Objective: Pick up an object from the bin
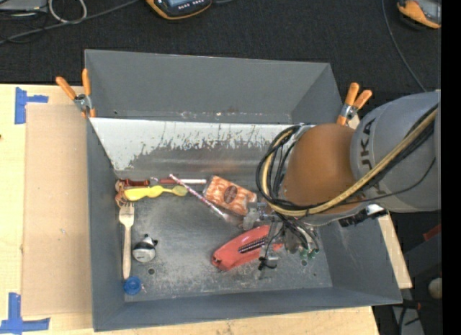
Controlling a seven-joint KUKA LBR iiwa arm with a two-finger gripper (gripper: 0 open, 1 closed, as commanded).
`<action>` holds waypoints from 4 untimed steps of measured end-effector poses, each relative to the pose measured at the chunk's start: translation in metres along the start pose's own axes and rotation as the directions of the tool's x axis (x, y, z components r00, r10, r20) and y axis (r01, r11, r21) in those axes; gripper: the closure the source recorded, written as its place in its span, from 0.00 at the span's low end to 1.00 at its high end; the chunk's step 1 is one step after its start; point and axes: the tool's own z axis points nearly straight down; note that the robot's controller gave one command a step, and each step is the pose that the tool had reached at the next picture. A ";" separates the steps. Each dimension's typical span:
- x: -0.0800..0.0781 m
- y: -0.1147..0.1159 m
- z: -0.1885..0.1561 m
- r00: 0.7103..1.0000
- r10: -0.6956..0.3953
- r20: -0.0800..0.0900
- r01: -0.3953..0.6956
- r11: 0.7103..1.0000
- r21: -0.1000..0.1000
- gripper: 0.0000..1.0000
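My gripper (269, 254) hangs low in the right half of the bin, under the arm's orange cover. It is at the right end of a red, elongated plastic thing (239, 248) that lies slanted on the bin floor. Whether it touches the red thing is hidden. Just behind lies an orange patterned packet (229, 193) with a pink stick (189, 181) beside it. A small green bit (310, 255) lies to the gripper's right.
Along the left side lie a yellow spoon-like piece (153, 192), a white fork (127, 238), a small silver and black round thing (144, 250) and a blue cap (131, 285). The arm and its cables cover the bin's right side.
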 end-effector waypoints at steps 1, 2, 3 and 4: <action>-0.033 0.027 0.058 0.999 0.035 -0.007 -0.035 0.999 -0.002 0.00; -0.039 0.023 0.053 1.000 0.026 0.003 -0.026 1.000 -0.002 1.00; -0.039 0.023 0.053 1.000 0.026 0.004 -0.026 1.000 -0.002 1.00; -0.041 0.016 -0.018 1.000 -0.031 -0.003 0.031 1.000 -0.001 1.00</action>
